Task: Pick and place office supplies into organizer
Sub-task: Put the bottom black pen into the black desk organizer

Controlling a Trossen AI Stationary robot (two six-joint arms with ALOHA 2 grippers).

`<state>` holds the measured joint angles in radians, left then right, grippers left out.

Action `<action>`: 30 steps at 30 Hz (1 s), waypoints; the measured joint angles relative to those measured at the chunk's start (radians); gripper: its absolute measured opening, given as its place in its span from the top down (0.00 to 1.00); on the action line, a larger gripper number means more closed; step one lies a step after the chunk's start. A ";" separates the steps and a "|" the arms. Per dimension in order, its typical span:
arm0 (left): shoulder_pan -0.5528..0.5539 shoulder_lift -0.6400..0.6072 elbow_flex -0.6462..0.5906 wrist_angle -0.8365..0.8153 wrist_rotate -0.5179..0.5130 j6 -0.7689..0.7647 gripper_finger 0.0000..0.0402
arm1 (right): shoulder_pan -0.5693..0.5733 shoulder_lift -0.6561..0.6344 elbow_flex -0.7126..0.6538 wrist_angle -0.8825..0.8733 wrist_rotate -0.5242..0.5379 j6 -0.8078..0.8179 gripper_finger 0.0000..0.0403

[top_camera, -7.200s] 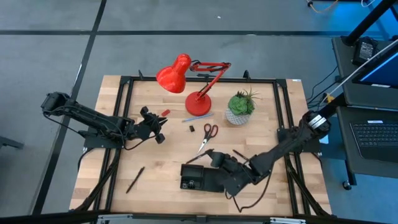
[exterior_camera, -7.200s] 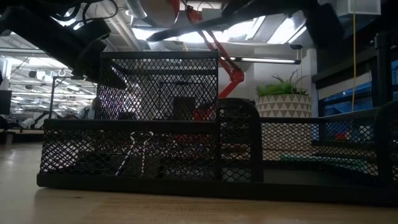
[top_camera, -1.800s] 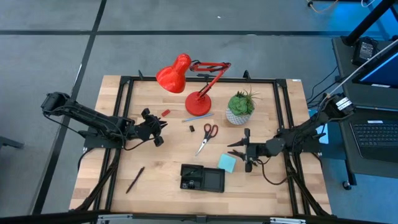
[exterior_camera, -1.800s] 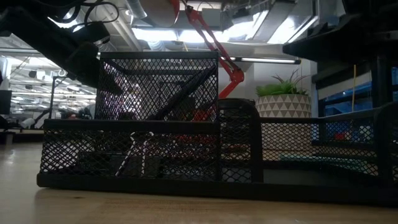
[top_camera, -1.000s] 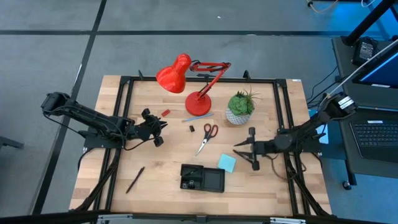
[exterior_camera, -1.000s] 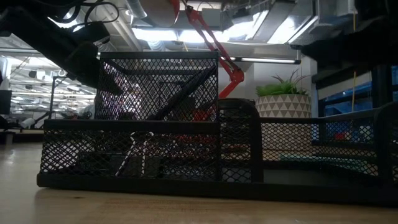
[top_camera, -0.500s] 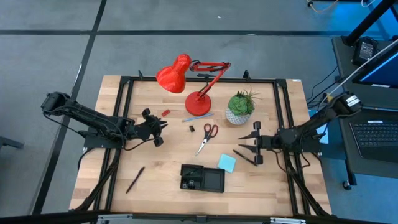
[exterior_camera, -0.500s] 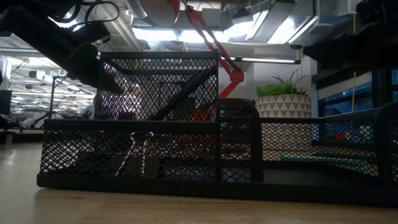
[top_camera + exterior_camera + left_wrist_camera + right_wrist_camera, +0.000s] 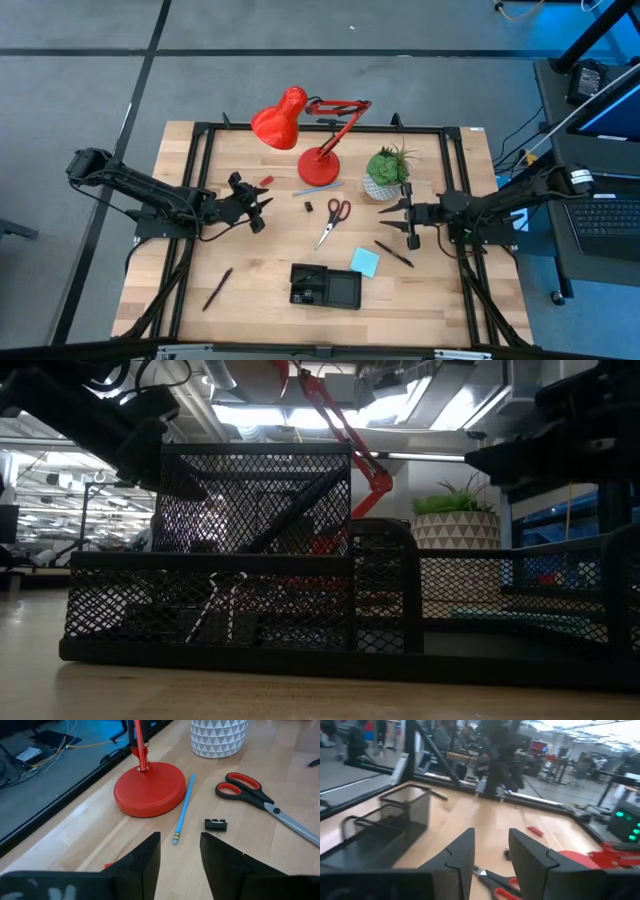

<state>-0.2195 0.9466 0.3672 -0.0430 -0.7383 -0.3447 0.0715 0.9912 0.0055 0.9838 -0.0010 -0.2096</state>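
Wood table point(image 9: 250, 290): organizer point(image 9: 326, 287) unlabelled (no readable writing), right tool point(image 9: 401, 222) open.

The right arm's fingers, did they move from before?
Yes. The right gripper pulled back from the organizer and now sits beside the potted plant.

A black mesh organizer point(image 9: 325, 287) sits near the table's front edge, its taller compartment at the left end holding dark items, its right section low and shallow. A light blue sticky-note pad point(image 9: 364, 262) lies just beside its right rear corner. Red-handled scissors point(image 9: 334, 219) rest closed at mid-table, blades pointing toward the front. A dark pen point(image 9: 393, 253) lies slanted right of the pad; another point(image 9: 218, 288) lies front left. A blue pencil point(image 9: 180, 808), a small black clip point(image 9: 215, 824) and a tiny red piece point(image 9: 266, 181) lie farther back.
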 joint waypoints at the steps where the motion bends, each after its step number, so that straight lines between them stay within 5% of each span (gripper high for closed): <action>1: 0.000 0.000 0.000 0.000 0.000 0.000 0.67 | -0.012 -0.005 0.000 0.001 0.002 0.001 0.70; 8: 0.000 0.000 0.000 -0.003 0.000 0.000 0.67 | -0.064 -0.124 0.000 -0.048 0.063 0.042 0.70; 22: 0.000 0.000 0.000 -0.004 0.000 0.052 0.66 | -0.109 -0.559 0.000 -0.528 0.071 0.019 0.70; 30: 0.000 0.000 0.000 0.005 0.104 0.058 0.66 | -0.109 -0.754 0.039 -0.803 0.072 0.018 0.70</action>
<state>-0.2195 0.9466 0.3672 -0.0378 -0.6348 -0.2870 -0.0376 0.2373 0.0448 0.1806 0.0707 -0.1914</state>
